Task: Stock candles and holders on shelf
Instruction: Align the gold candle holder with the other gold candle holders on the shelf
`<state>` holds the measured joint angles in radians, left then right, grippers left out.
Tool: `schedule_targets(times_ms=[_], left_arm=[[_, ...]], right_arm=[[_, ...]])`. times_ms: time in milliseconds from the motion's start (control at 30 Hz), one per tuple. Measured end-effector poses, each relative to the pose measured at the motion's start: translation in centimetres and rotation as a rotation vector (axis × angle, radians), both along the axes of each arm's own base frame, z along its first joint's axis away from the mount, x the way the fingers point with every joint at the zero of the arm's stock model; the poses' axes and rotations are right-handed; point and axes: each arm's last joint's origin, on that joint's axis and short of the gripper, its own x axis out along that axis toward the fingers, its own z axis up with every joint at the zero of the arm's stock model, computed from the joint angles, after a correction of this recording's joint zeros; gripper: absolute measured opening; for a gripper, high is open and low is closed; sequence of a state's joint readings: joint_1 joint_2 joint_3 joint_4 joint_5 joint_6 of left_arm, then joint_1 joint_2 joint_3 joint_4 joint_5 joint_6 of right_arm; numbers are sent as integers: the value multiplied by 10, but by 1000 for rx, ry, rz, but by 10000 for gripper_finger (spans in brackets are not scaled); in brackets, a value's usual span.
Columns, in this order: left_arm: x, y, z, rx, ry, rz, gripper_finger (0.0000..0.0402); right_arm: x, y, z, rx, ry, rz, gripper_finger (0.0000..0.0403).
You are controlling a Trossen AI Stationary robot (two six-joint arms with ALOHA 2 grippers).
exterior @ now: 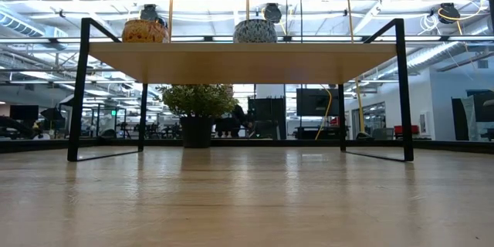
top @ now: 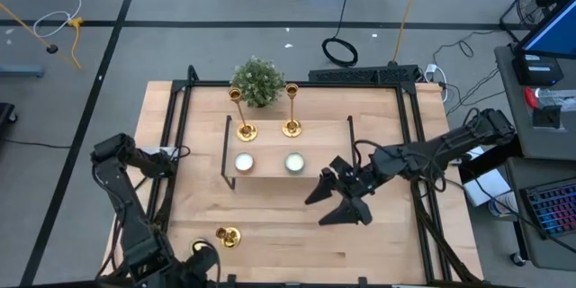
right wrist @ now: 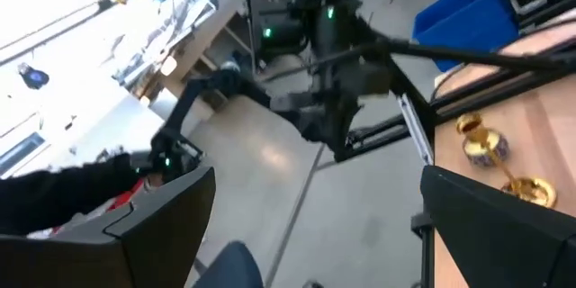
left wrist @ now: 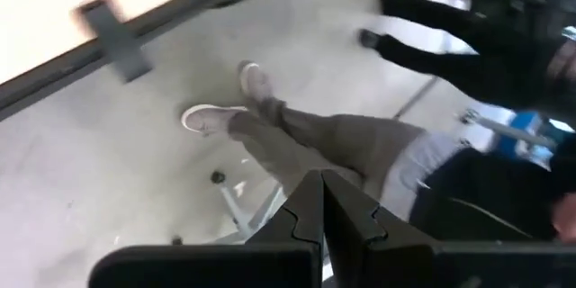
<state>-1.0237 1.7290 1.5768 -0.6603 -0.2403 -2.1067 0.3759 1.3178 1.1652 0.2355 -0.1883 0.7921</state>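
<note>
From above, the shelf [top: 324, 148] stands in the middle of the desk [top: 270, 243], toward its far side, with a small green plant [top: 258, 81] at its far edge. Two gold holders stand upright on the shelf's back half, the left holder [top: 243, 117] and the right holder [top: 292, 112] either side of the plant. In front of them, near the shelf's front edge, sit two candles side by side, the left candle [top: 244, 163] and the right candle [top: 294, 162], each roughly in line with the holder behind it. The third holder [top: 227, 236] stands upright on the bare desk near the front edge, well apart from the shelf and close to the left arm's base. The right tool [top: 335, 200] hovers over the desk just beside the shelf's front right corner, its fingers spread wide and grasping nothing; its wrist view shows the third holder [right wrist: 499, 162] across the desk. The left tool [left wrist: 321, 211] is drawn back at the front left of the desk, fingers clenched together with nothing between them, pointing off the desk at the floor, where a seated person's legs [left wrist: 297, 135] show. From desk level, the shelf [exterior: 243, 60] carries both candles on top, and the plant [exterior: 197, 112] shows beneath it.
</note>
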Motion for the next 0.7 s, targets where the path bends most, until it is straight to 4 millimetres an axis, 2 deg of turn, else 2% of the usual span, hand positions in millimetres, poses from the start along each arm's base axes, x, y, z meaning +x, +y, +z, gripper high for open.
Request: schedule_targets(times_ms=[400, 700], left_arm=[[-23, 16, -20, 124, 336, 115, 5], [-21, 26, -48, 216, 371, 153, 2]], right_arm=[[-4, 9, -4, -37, 21, 30, 389], [-6, 13, -4, -43, 19, 44, 389]])
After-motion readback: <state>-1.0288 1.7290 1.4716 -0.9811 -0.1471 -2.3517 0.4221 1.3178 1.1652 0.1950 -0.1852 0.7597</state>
